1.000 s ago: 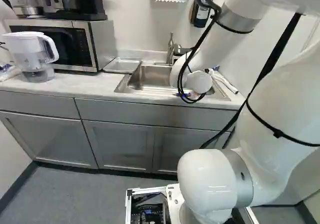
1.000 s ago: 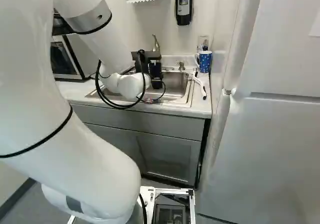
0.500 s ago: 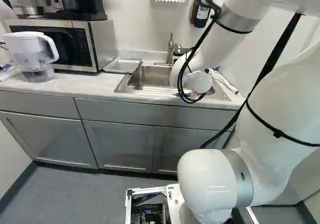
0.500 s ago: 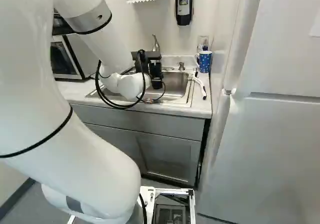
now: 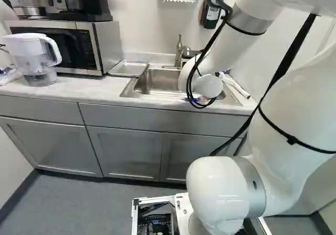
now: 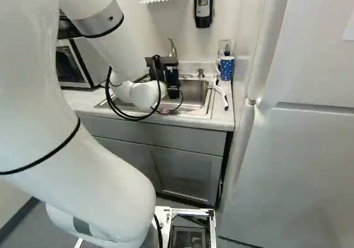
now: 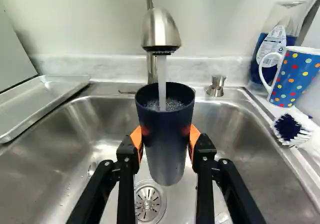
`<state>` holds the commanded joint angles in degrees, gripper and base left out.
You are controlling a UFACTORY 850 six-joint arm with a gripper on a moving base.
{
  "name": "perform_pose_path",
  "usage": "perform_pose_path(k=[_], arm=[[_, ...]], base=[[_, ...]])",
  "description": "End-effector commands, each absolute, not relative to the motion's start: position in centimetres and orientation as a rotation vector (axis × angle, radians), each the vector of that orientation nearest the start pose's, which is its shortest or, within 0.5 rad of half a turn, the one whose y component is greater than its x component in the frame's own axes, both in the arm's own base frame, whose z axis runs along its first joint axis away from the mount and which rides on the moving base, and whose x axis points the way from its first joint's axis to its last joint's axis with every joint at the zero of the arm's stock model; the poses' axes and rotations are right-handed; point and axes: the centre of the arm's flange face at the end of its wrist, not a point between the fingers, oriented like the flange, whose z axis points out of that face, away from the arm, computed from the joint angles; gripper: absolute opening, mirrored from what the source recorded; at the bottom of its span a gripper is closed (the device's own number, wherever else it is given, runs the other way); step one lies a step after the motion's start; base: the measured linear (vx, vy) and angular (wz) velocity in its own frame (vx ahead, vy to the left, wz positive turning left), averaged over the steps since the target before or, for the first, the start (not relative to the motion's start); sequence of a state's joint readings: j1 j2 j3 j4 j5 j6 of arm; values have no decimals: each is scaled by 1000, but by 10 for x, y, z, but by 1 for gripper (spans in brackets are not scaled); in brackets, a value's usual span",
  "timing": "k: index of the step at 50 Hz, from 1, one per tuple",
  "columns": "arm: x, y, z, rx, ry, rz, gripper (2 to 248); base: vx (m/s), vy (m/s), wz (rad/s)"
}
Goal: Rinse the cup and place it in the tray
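In the right base view the black gripper (image 6: 172,84) reaches over the sink, its fingertips hidden. The wrist view shows the gripper (image 7: 165,136) shut on a dark cup (image 7: 167,149), an orange pad pressing each side. The cup is upright above the drain, and water runs from the faucet (image 7: 160,31) into its open top, bubbling inside. The metal tray (image 7: 42,101) lies on the counter beside the sink (image 7: 240,149); in the left base view the tray (image 5: 128,68) is between microwave and sink.
A blue dotted mug (image 7: 295,76), a soap bottle (image 7: 275,46) and a brush (image 7: 290,130) stand or lie on the counter beside the sink. A microwave (image 5: 60,45) and a water pitcher (image 5: 34,56) are at the left of the left base view. A refrigerator (image 6: 298,148) stands at the right.
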<state>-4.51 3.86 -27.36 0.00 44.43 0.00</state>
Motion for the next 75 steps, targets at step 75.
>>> perform_pose_path(k=[75], arm=[[421,59,465,-2364,-164,-1927,111]], base=[[0,0,0]])
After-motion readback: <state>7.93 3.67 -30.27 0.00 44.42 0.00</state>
